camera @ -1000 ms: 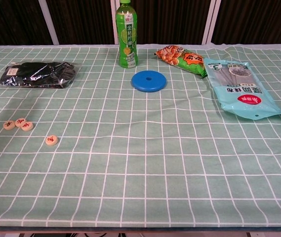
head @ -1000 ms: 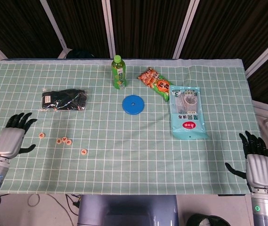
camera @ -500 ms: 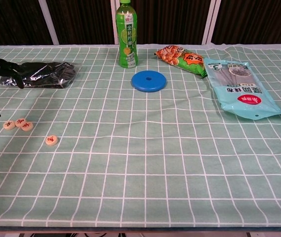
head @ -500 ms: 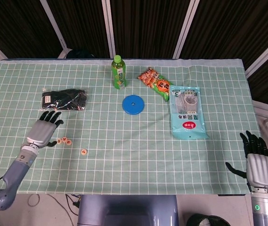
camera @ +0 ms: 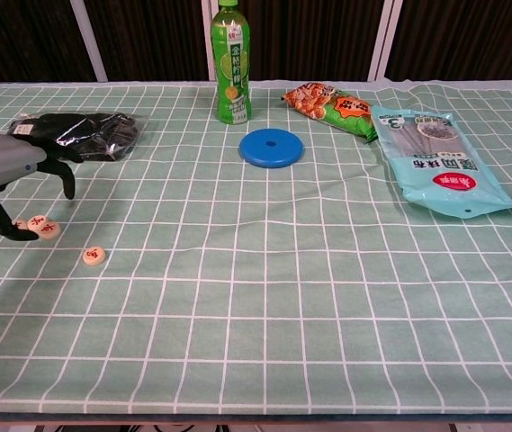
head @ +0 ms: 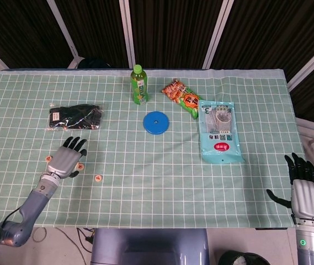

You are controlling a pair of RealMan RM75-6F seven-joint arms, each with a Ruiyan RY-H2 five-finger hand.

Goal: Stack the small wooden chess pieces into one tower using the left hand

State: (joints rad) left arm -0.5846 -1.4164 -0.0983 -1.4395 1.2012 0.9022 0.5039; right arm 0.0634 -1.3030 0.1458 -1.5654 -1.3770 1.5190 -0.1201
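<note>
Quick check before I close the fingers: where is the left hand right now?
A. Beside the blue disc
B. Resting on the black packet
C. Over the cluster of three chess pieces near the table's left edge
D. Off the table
C: the left hand hangs over the three touching chess pieces, fingers apart, holding nothing, short of the black packet.

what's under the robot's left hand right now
The left hand hovers over the three clustered chess pieces, which peek out beside its thumb in the chest view. Whether it touches them is hidden. Two other pieces lie apart.
</note>
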